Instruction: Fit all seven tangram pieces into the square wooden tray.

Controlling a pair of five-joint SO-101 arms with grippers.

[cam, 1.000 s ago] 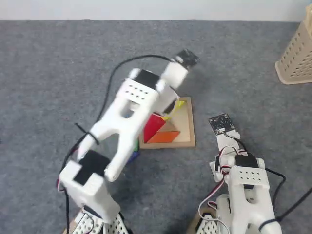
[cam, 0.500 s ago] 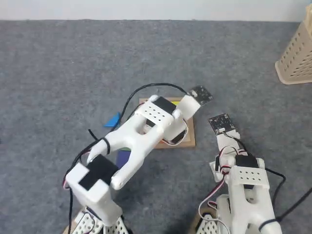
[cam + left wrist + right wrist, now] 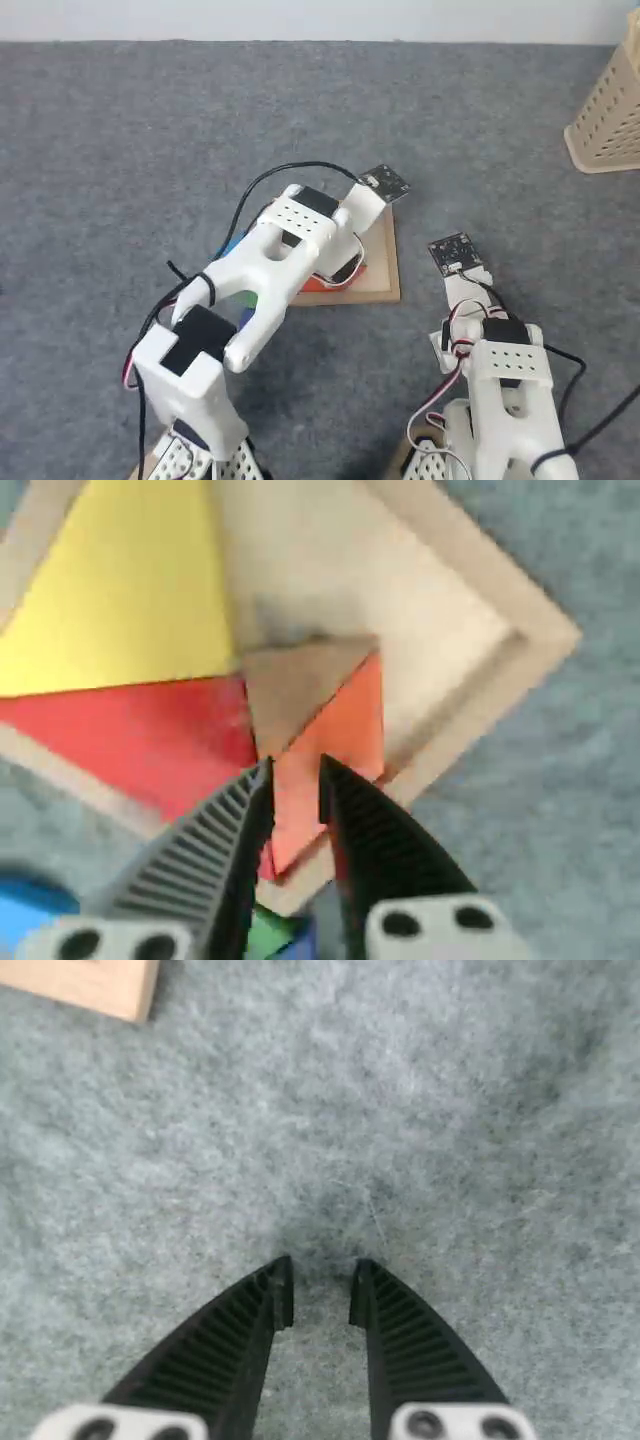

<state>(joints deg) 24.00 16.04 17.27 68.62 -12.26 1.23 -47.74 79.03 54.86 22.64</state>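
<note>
Grey felt-like cloth covers the tabletop. The square wooden tray lies near its middle, mostly hidden under the left arm in the high view. The left wrist view shows four pieces inside the tray. A yellow triangle borders a red piece, and an orange parallelogram sits against the tray's rim. A small brown triangle lies between them, and the rest of the tray floor beyond is bare.

The left claw hangs over the orange parallelogram with its fingers parted by a narrow gap and nothing between them. Whether the tips touch the piece cannot be told. Just outside the tray's rim, on the cloth, lie a green piece and a blue piece.

The right claw is well apart from the tray, low over bare cloth, released and slightly open. A pale perforated tower stands at the tabletop's far right edge.
</note>
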